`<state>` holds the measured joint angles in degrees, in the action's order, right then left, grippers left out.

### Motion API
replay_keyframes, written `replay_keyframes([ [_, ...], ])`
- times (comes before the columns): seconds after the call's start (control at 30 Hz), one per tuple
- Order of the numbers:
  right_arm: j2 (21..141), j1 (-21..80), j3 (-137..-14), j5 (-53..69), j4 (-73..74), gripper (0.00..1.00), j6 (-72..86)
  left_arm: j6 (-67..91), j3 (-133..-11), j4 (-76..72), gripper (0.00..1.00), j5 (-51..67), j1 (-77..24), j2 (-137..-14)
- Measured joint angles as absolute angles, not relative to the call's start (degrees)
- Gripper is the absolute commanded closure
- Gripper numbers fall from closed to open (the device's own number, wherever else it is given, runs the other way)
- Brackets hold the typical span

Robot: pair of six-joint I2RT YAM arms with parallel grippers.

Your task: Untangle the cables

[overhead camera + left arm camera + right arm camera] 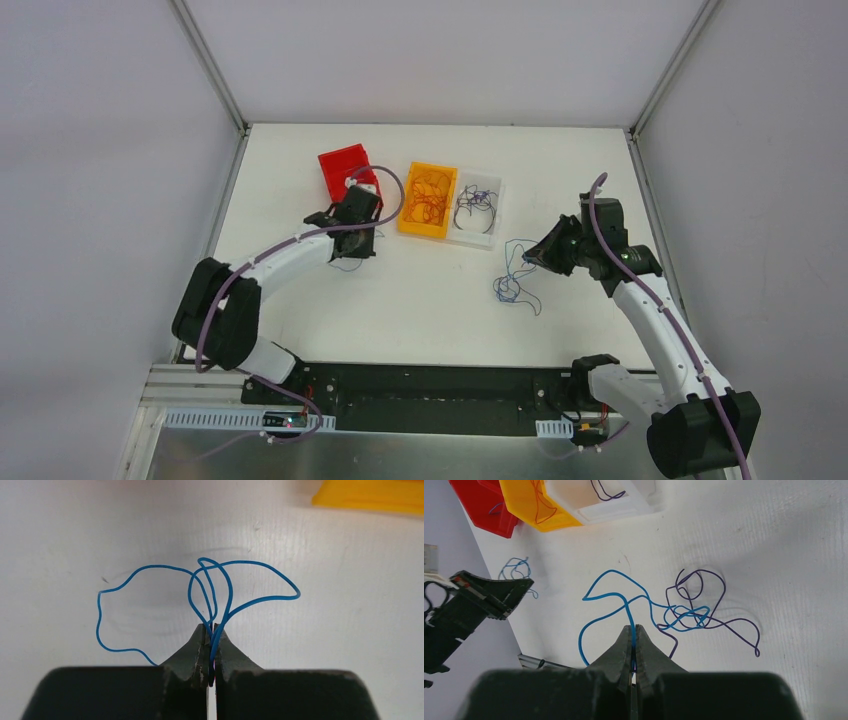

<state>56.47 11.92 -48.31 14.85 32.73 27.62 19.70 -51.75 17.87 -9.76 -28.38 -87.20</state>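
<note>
The table [420, 320] is a flat white board with faint scuffs. Pale grey walls [100, 150] close it in on three sides and meet silver corner posts at the back. Along the near edge runs a black mounting plate [430, 385], where both arms are bolted.

Three small bins stand in a row toward the back. A red bin [338, 163] is on the left, a yellow bin [412, 225] holding orange wires [430, 195] is in the middle, and a clear bin [492, 228] with dark wires [475, 205] is on the right. The yellow and clear bins touch; the red one stands just apart.

The left gripper [211, 629] hangs low over the table just in front of the red bin. Its jaws are pressed together on a short blue wire [98, 611], whose loops fan out over the white board ahead of the fingertips. A corner of the yellow bin shows beyond it.

The right gripper [634, 630] is well apart, over the right half of the table. Its jaws are closed on a longer blue wire [610, 571]. That strand runs into a loose knot with a purple wire [723, 582], which lies on the table just beyond the fingertips. Nothing lies between the knot and the bins.
</note>
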Motion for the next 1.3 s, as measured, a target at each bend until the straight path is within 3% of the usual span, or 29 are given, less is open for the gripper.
replay_keyframes([
  [0.33, 56.64, 11.92, -48.27, 15.90, 31.75, 1.00, 27.79, 18.44, -66.83, 18.31, 1.00, -13.08, -22.61, -82.02],
  [0.6, 56.64, 11.92, -48.29, 15.94, 31.73, 1.00, 27.83, 22.81, -76.64, 10.41, 1.00, 1.72, -10.31, -92.68],
  [1.0, 57.41, 11.92, -48.29, 15.97, 31.70, 1.00, 27.86, 36.67, -79.48, -7.27, 1.00, 24.77, -4.45, -107.48],
  [1.3, 58.22, 11.92, -48.29, 15.97, 31.59, 1.00, 27.86, 34.65, -78.87, -3.95, 1.00, 20.34, -2.13, -108.14],
])
